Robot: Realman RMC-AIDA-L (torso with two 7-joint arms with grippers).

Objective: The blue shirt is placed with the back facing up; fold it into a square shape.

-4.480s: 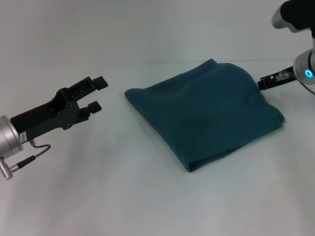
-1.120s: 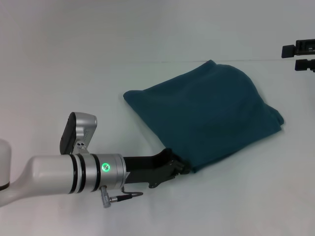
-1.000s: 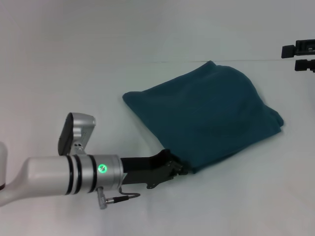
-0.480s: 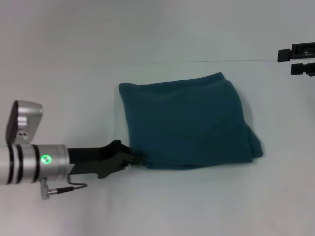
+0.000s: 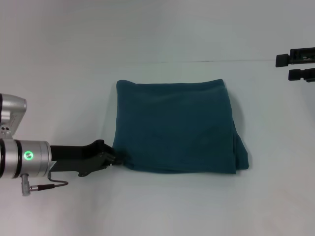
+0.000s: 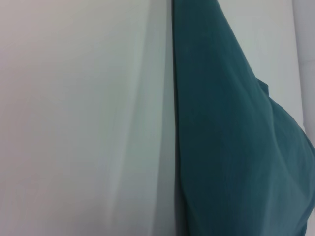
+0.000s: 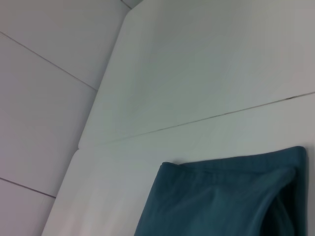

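Observation:
The blue shirt [image 5: 177,128] lies folded into a rough square in the middle of the white table, its plain side up. At its near left corner my left gripper [image 5: 114,159] is low on the table, shut on the fabric's edge. My right gripper [image 5: 282,67] hovers off to the far right, above the table and apart from the shirt, with its two fingers open and nothing between them. The left wrist view shows the shirt's [image 6: 236,137] folded edge running along the table. Part of the shirt [image 7: 221,196] also shows in the right wrist view.
The white table [image 5: 157,206] spreads all around the shirt. A thin seam [image 5: 197,61] runs across it behind the shirt. White wall panels [image 7: 44,98] stand beyond the table's far edge.
My left gripper has pulled the shirt's near corner to the left, turning the folded shirt until its edges run square with the table. The right gripper has risen and moved away from the shirt.

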